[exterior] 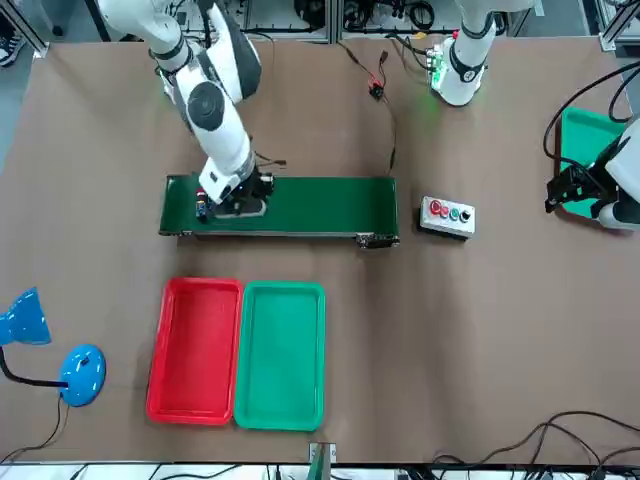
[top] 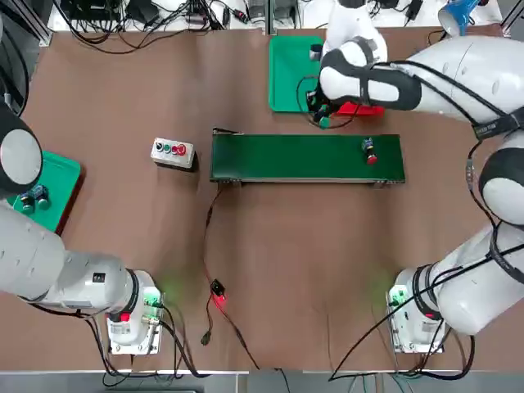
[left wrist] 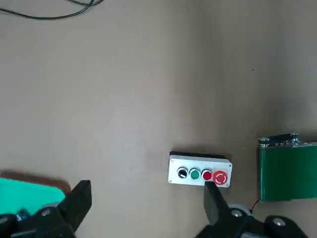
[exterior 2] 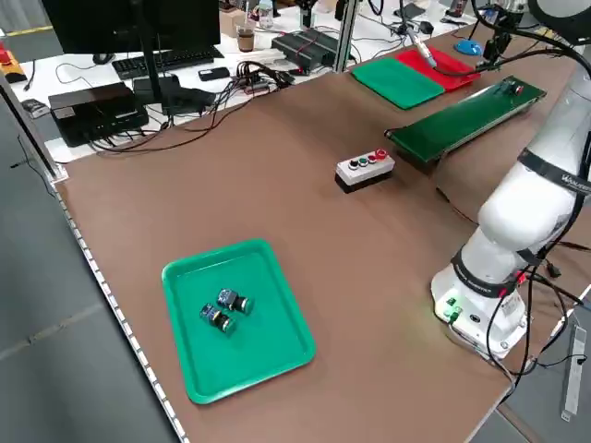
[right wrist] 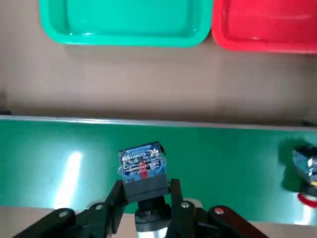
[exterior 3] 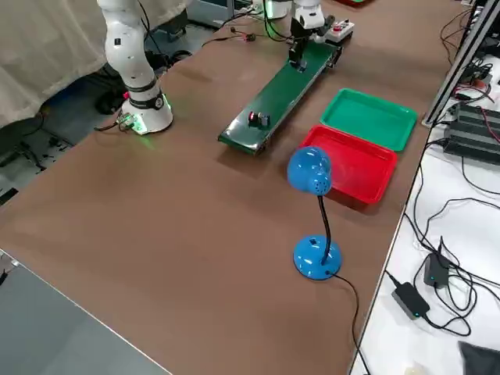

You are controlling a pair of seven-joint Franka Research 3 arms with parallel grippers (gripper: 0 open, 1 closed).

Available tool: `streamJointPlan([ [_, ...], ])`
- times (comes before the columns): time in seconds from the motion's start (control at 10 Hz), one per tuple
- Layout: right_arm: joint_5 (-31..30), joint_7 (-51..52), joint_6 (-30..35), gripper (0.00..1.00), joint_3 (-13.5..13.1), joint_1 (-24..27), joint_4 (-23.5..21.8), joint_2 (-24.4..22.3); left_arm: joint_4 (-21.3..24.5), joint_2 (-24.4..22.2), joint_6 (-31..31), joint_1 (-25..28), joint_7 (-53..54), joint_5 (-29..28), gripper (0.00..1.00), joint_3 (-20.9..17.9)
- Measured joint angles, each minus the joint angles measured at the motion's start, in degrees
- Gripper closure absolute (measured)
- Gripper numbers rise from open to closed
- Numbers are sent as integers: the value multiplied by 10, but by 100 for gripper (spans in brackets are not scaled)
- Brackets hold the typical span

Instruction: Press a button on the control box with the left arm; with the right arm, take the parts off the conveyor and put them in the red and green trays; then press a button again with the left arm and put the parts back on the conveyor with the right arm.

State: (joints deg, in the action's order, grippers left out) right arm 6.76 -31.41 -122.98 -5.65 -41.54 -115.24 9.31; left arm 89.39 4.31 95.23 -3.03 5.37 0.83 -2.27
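My right gripper (right wrist: 146,191) is shut on a small part (right wrist: 142,166) with a blue and red top, held low over the green conveyor (top: 307,157). A second part (top: 369,150) with a red cap lies on the belt toward the robot's right end. The red tray (exterior: 195,350) and green tray (exterior: 280,355) sit side by side beyond the conveyor, both bare inside. The control box (top: 173,152) with its row of buttons stands off the conveyor's left end. My left gripper (left wrist: 147,201) hangs open, high up at the table's left, well short of the box.
Another green tray (exterior 2: 231,314) with two small parts sits at the table's left edge, under the left arm. A blue desk lamp (exterior 3: 312,176) stands past the red tray. Cables (top: 214,295) run across the table between the arm bases.
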Motion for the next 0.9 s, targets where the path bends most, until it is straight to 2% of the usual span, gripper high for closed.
streamJointPlan([
  [0.2, 0, -36, -22, 59, 0, -24, -7, 0, 0, 0, 0, 0, 0, 0, 0, 0],
  [0.5, 0, -121, -96, 59, 0, -66, -18, 7, 0, 0, 0, 0, 0, 0, 0, -1],
  [0.7, 0, -178, -152, 59, 0, -86, -18, 29, 0, 0, 0, 0, 0, 0, 0, -1],
  [0.9, 0, -221, -181, 59, 0, -99, -4, 60, 0, 0, 0, 0, 0, 0, 0, -1],
])
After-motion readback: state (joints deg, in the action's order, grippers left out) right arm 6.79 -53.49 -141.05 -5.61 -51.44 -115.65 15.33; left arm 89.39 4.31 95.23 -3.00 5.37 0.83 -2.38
